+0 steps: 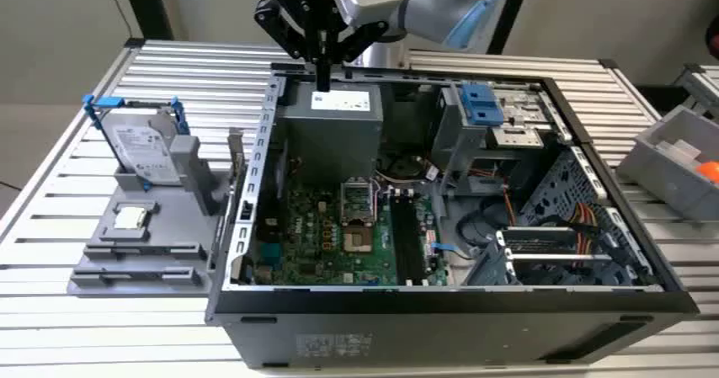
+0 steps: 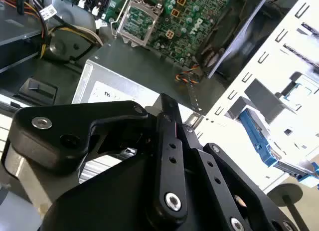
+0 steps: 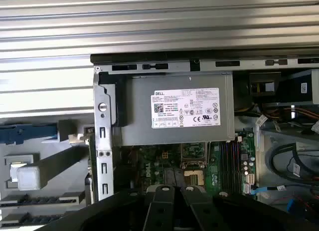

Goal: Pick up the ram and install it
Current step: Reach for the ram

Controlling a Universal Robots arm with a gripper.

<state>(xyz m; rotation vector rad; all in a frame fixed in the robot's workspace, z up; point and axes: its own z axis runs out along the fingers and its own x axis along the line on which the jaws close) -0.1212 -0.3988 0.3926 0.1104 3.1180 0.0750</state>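
The open computer case (image 1: pixel 450 311) takes up most of the slatted table (image 1: pixel 168 66), with the grey power supply (image 1: pixel 332 134) at its far end and the motherboard's black slots (image 1: pixel 405 239) lower inside. Just beside the case, on the exterior view's left, is a grey fixture (image 1: pixel 135 252) carrying the blue-framed hard drive (image 1: pixel 144 146). The gripper (image 1: pixel 323 82) hangs above the power supply, its fingers pressed together with nothing visible between them. The ram (image 1: pixel 237 167) appears to be the thin dark strip standing on edge at the fixture's case-side edge, well apart from the gripper. Picking it up cleanly probably calls for spreading the fingers first, lining them up across the strip's thin faces, and keeping clear of the case wall beside it.
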